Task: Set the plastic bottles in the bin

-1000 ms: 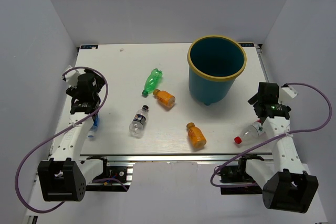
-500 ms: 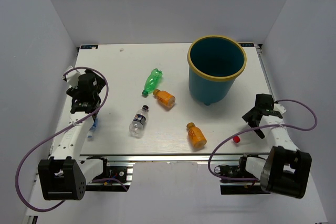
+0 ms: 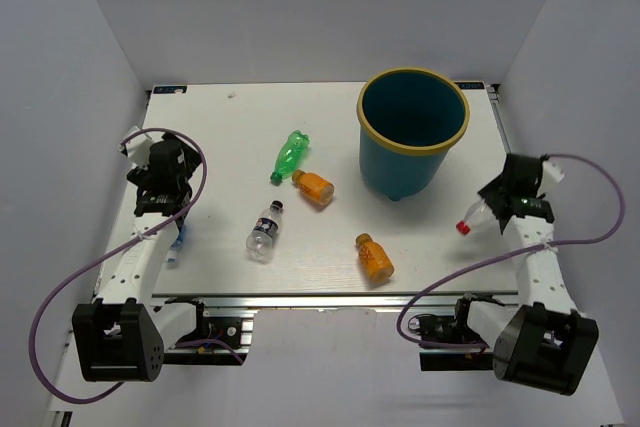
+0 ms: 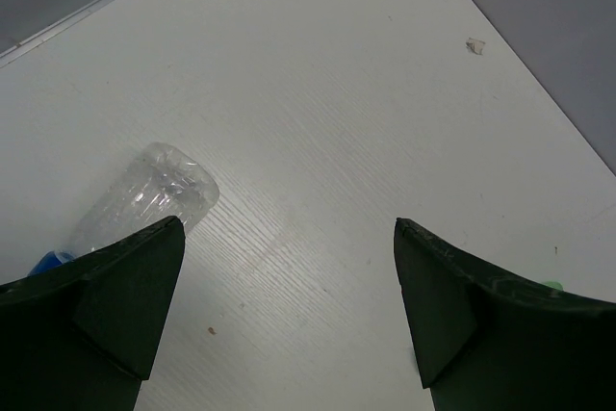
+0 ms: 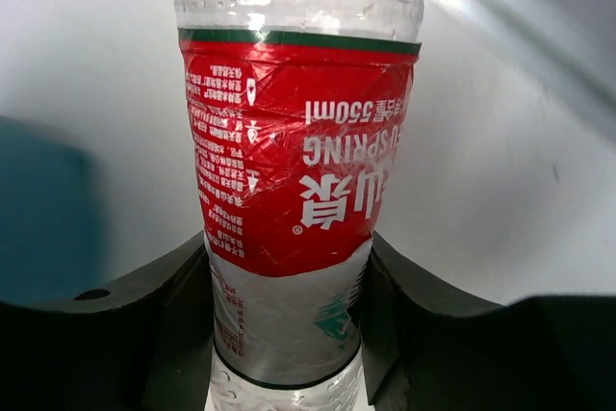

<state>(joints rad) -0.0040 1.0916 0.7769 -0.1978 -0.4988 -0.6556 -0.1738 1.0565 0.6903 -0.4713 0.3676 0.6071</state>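
Note:
My right gripper [image 3: 503, 209] is shut on a clear bottle with a red cap [image 3: 476, 219] and holds it off the table, right of the bin [image 3: 400, 162], a teal bucket with a yellow rim. The right wrist view shows that bottle's red label [image 5: 289, 161] between my right gripper's [image 5: 289, 257] fingers. Lying on the table are a green bottle [image 3: 289, 155], two orange bottles [image 3: 315, 186] [image 3: 375, 258] and a clear dark-labelled bottle [image 3: 263, 231]. My left gripper [image 3: 165, 212] [image 4: 289, 238] hangs open, with a clear blue-labelled bottle [image 3: 178, 244] [image 4: 144, 199] lying beside its left finger.
White walls enclose the table at the back and on both sides. The table's right edge [image 3: 515, 162] runs close by my right arm. Purple cables [image 3: 60, 297] loop from both arms near the front edge.
My right gripper closed on the red-capped bottle, which lay near the front right edge, and lifted it up and back toward the bin. The left arm has not moved.

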